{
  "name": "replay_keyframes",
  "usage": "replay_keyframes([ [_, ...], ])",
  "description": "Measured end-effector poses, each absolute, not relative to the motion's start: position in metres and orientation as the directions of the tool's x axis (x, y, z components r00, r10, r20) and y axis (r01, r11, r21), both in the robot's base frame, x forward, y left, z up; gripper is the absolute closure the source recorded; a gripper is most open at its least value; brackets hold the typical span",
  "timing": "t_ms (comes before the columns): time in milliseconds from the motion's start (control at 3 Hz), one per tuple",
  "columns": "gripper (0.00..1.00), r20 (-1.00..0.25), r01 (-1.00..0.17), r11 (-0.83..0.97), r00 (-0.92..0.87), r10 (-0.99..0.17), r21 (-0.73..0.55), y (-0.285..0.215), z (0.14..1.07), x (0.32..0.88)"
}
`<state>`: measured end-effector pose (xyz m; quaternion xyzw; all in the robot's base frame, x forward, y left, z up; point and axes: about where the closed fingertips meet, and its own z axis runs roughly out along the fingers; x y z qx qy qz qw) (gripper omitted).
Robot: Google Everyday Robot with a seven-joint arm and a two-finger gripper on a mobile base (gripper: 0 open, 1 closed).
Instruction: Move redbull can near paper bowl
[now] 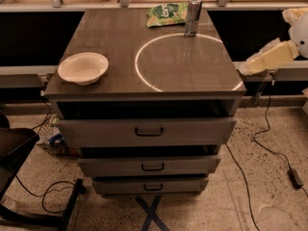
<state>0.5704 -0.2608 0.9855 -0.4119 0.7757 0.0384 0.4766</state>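
step: reach | slim silver-grey redbull can [193,17] stood upright at far edge of grey bench [120,37], beside green snack bag [167,13], well apart from white paper bowl [83,67] | cream pincer [248,67] off bench's right side, state couldn't tell | advice: grip mid-body, keep upright

At the right edge of the view, the robot's arm [299,30] showed as a rounded, off-white shell, paler and ragged in outline along its top. From it ran a smooth, cream-yellow section, wedge-shaped and narrowing to a blunt, slightly darker tip: the claw [249,68], which hung just beyond the right side of the tabletop [110,37], near its front corner.
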Motion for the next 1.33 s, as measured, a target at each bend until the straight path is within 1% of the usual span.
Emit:
replay_keyframes([
  [333,0.00,-0.865,-0.583,0.758,-0.177,-0.470,-0.293,-0.261,0.998,0.613],
  [667,0.00,-0.887,-0.512,0.798,-0.139,-0.441,-0.317,-0.270,1.014,0.630],
  [1000,0.00,-0.887,-0.512,0.799,-0.139,-0.440,-0.316,-0.269,1.014,0.630],
  [1333,0.00,-0.925,-0.486,0.830,-0.103,-0.366,-0.274,-0.262,1.012,0.661],
])
